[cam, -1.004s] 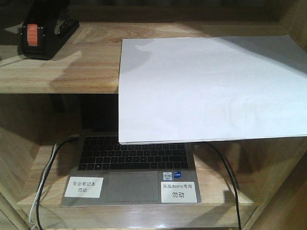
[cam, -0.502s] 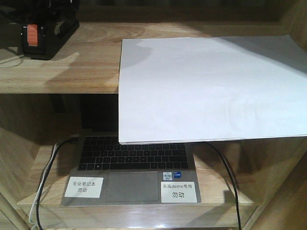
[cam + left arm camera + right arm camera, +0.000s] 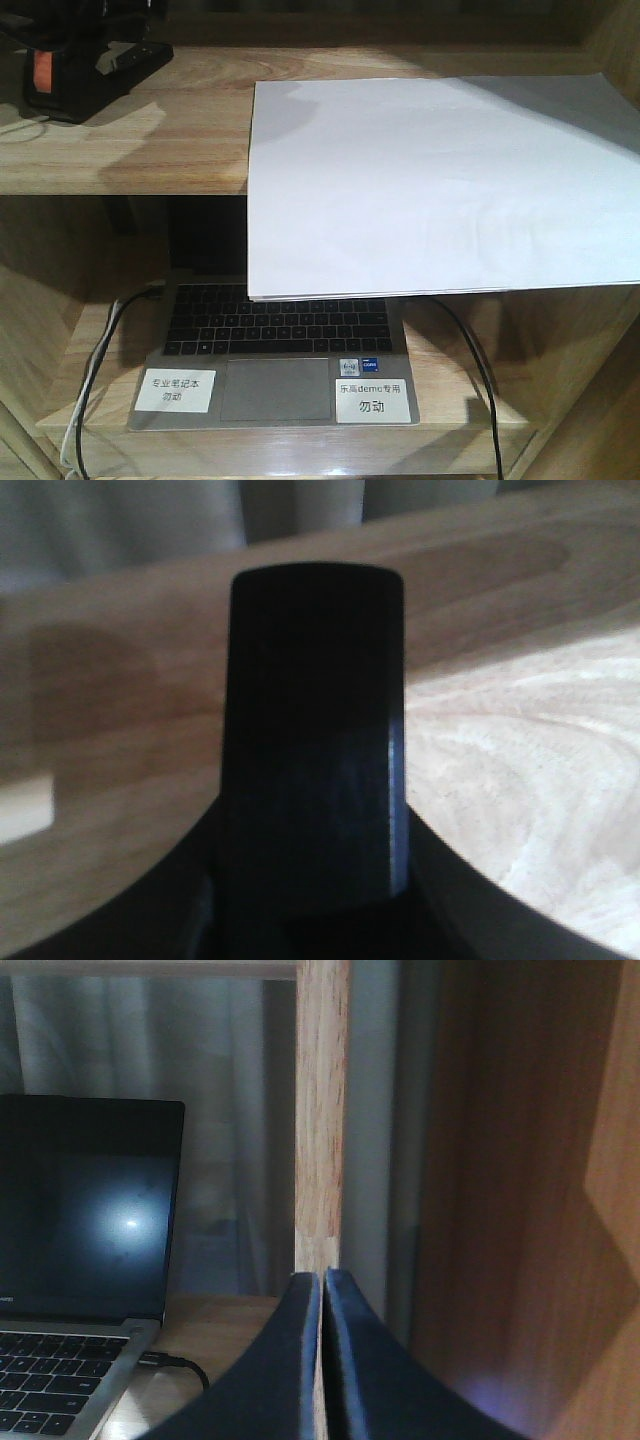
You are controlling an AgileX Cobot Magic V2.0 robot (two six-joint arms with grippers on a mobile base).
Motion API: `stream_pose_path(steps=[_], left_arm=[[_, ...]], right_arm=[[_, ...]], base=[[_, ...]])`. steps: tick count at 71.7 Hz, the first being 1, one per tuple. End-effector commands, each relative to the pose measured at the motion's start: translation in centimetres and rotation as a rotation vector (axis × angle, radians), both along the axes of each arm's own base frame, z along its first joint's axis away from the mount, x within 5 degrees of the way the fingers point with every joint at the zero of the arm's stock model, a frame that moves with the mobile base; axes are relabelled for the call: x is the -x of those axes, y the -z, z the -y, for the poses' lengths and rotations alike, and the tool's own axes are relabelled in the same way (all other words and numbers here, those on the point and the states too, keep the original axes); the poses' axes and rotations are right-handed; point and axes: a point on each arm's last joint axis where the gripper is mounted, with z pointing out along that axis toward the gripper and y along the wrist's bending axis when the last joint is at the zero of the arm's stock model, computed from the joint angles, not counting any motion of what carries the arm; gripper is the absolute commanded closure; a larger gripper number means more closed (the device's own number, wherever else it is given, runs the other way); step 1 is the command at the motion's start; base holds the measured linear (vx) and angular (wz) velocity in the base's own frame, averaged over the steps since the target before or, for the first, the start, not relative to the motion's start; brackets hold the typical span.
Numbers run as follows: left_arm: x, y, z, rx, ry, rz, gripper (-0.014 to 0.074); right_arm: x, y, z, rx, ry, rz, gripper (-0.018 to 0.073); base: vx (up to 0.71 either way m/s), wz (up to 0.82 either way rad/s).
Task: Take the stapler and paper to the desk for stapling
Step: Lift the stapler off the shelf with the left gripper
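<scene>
Stapler, paper on upper shelf; laptop in lower compartment.

Warm dim light, hard shadows, wrist views soft-focus.

1. open grey laptop sits on the lower board of the light wood shelf unit.
2. white printed label at 9 o'clock of its touchpad, second label at 3 o'clock.
3. black cable at the laptop's 3 o'clock, white cable at 8 o'clock.
</scene>
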Motion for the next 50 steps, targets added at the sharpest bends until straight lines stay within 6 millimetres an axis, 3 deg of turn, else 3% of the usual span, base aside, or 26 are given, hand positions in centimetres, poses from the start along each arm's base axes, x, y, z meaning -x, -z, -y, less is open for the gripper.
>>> stream_pose_path(steps=[1,11,25,50], left_arm=[[2.8,-4.4,-0.3,0.073,0.034,0.232,0.0604],[4.4,-5.4,-0.3,0.080,0.065,0.286,0.0603],[7.1,-4.1,-0.7,0.096,0.111,0.304,0.0603],[15.7,-0.9,-2.8,0.213,0.278,0.380,0.0603]], right_arm=[[0.1,-0.6,0.0,0.010,0.000,0.082,0.0569],[0.1,-0.6,0.0,0.010,0.000,0.082,0.0569],[0.1,-0.6,0.0,0.010,0.000,0.082,0.0569],[0.1,-0.6,0.0,0.010,0.000,0.082,0.0569]], base=[[0.00,0.00],[0.00,0.00],[0.00,0.00],[0.00,0.00]])
